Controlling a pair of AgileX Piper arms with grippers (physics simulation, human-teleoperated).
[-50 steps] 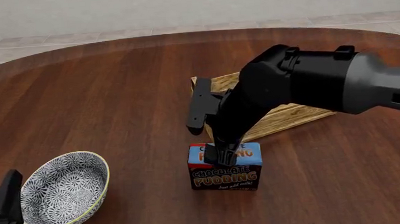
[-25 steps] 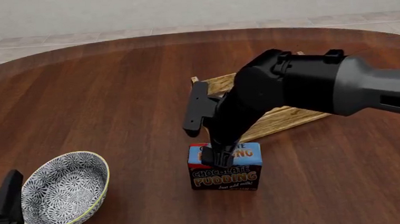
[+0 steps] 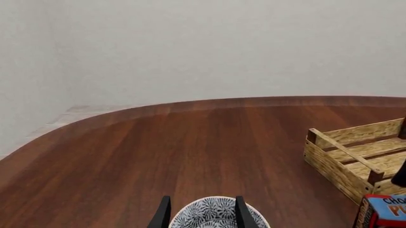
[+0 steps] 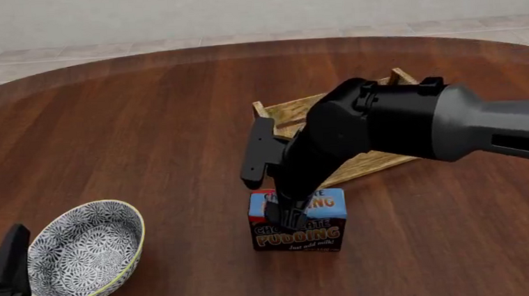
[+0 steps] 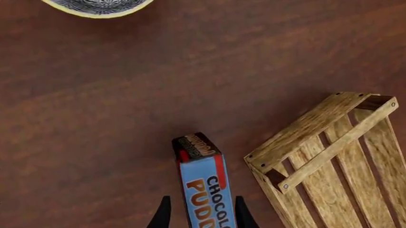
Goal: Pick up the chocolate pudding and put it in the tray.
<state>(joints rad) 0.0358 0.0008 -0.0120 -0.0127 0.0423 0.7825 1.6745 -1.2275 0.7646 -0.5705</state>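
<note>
Table (image 4: 132,129): one, dark wood; everything stands on it.
Tray (image 4: 377,161): one slatted crate, mostly hidden behind my right arm in the front view; it sits just beyond the pudding, near but apart, and looks empty in the right wrist view.
Arms: two. My right one reaches down over the pudding; my left one rests at the near left edge of the table.
Bowl (image 4: 85,251): one, patterned, just ahead of my left gripper (image 3: 200,214), well apart from the pudding.
Pudding (image 4: 298,222): one box, upright on the table, top facing up.
Right gripper (image 5: 200,213): spread, one finger on either side of the box's narrow blue top; I cannot tell whether the pads touch it yet.
Left gripper state: fingers parted, holding nothing, bowl rim showing between them.
Step in hand: I judge this to be the grasp.
Doing it well: keep the box centred between my fingers, sink far enough to catch its side faces rather than only the top edge, then squeeze squarely so it does not tip or twist.
After that: lift straight up to clear the near crate wall.
</note>
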